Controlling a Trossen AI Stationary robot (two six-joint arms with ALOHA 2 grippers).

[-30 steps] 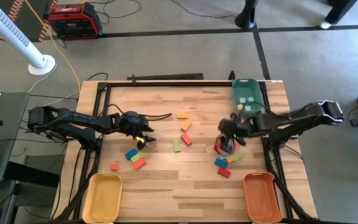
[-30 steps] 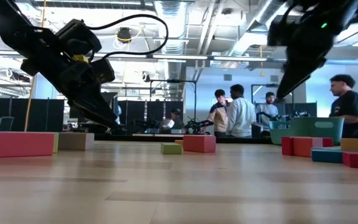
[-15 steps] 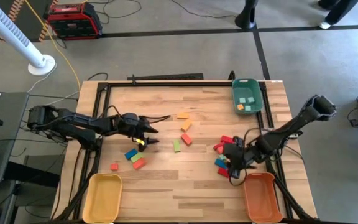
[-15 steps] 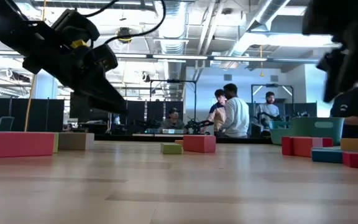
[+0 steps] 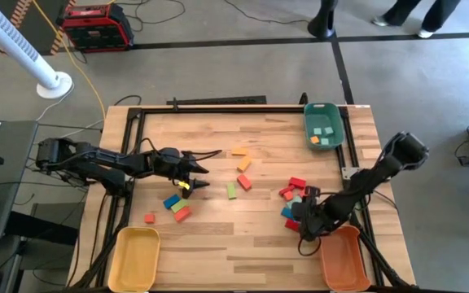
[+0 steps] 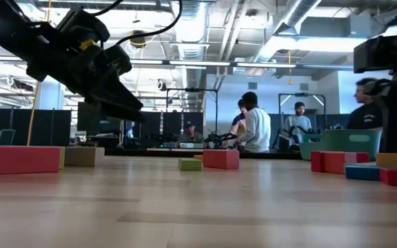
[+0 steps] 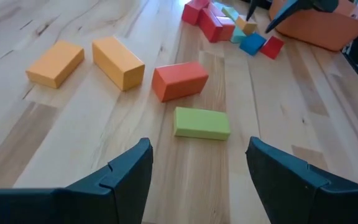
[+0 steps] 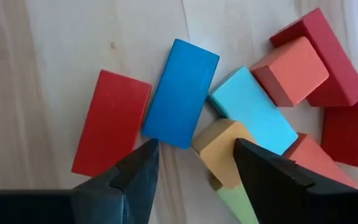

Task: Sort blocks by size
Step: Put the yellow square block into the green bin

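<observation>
The right gripper (image 5: 306, 221) hovers directly above the right-hand cluster of blocks (image 5: 294, 199), beside the orange tray (image 5: 344, 259). A tan block lies nearest its open, empty jaws, the blue bar just beyond the left fingertip, long axis roughly along the fingers. The left gripper (image 5: 192, 176), open and empty, faces the green block (image 7: 201, 122) ahead.

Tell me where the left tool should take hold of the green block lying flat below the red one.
Grip the green block across its two long sides, coming straight down from above. It lies flat with bare wood all round, and the left tool, fingers open, already faces it. The red block sits apart.
</observation>
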